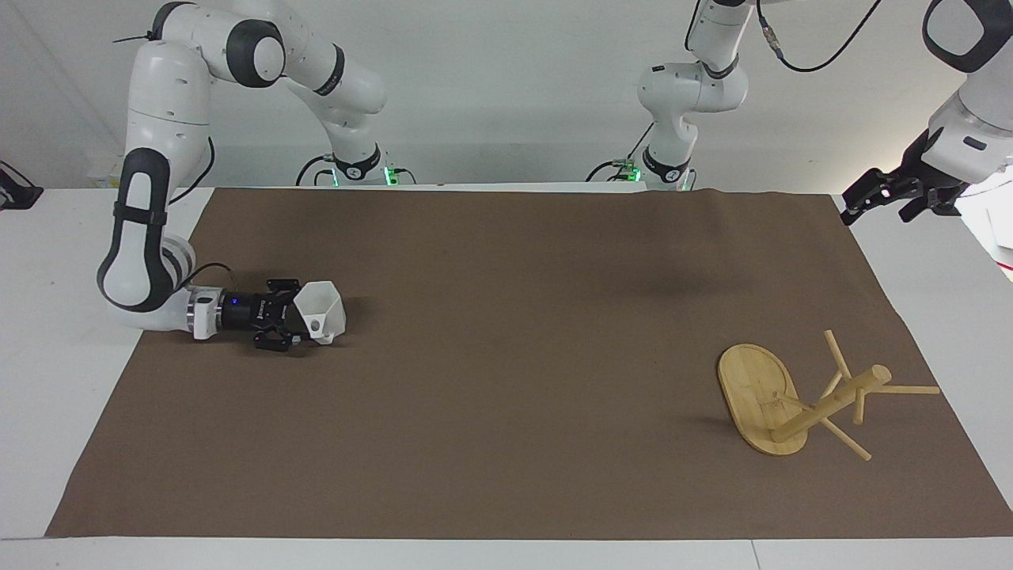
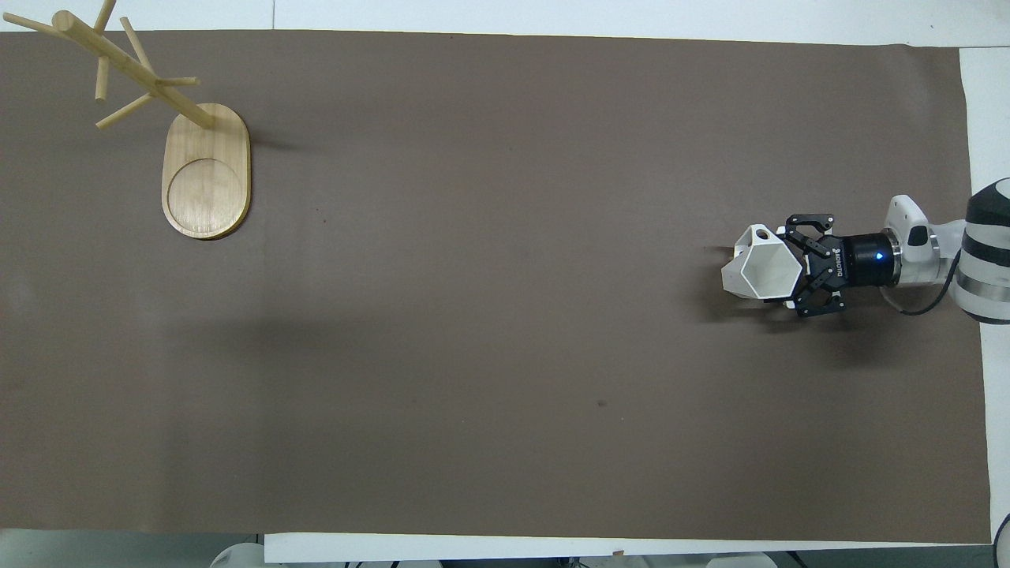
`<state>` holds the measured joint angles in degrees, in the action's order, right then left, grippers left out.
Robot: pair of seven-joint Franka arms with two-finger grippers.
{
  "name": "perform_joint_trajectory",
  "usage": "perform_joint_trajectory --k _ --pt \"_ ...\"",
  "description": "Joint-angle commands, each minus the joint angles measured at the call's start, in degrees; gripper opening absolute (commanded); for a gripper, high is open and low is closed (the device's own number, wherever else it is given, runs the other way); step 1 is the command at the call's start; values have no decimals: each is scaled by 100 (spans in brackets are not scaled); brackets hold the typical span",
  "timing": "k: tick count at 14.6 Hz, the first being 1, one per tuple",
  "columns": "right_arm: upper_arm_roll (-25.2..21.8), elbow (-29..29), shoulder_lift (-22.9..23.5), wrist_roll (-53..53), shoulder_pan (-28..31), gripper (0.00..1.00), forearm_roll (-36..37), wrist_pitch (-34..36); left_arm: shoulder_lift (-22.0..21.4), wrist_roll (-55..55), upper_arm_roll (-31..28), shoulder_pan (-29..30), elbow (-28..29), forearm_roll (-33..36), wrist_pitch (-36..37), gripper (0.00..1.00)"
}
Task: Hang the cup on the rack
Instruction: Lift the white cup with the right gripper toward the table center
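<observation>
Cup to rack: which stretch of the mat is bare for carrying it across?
The brown mat lies bare between the cup and the rack. The only crowding is at the cup, where the right gripper reaches it. The left gripper waits above the mat's corner.

Open brown mat (image 1: 506, 356) lies between cup (image 1: 320, 311) and rack (image 1: 799, 400).

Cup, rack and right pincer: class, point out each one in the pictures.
cup (image 2: 761, 272): overhead view, inside of its open mouth.
rack (image 1: 752, 392): facing view, bare top of its oval base.
right pincer (image 1: 294, 321): facing view, midway between its fingertips at the cup.
</observation>
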<state>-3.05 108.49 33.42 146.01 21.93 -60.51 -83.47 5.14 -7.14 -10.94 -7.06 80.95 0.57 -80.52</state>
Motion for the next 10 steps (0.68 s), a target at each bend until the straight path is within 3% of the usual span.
perform_joint_trajectory --k 1,6,7,9,10 --pt "-3 312 -82 305 -84 99 -189 -73 -197 19 22 -41 237 84 124 100" --pt "-3 392 -108 376 -189 99 -260 -99 -197 19 39 -41 237 84 142 100" --pt "-3 383 -108 376 -189 93 -260 -99 -197 19 39 -41 237 84 142 100" --pt "-3 366 -152 341 -338 54 -268 -99 -197 11 39 -41 237 84 133 100" --pt "-3 357 -239 262 -408 44 -303 -125 -197 19 39 -41 246 84 107 100"
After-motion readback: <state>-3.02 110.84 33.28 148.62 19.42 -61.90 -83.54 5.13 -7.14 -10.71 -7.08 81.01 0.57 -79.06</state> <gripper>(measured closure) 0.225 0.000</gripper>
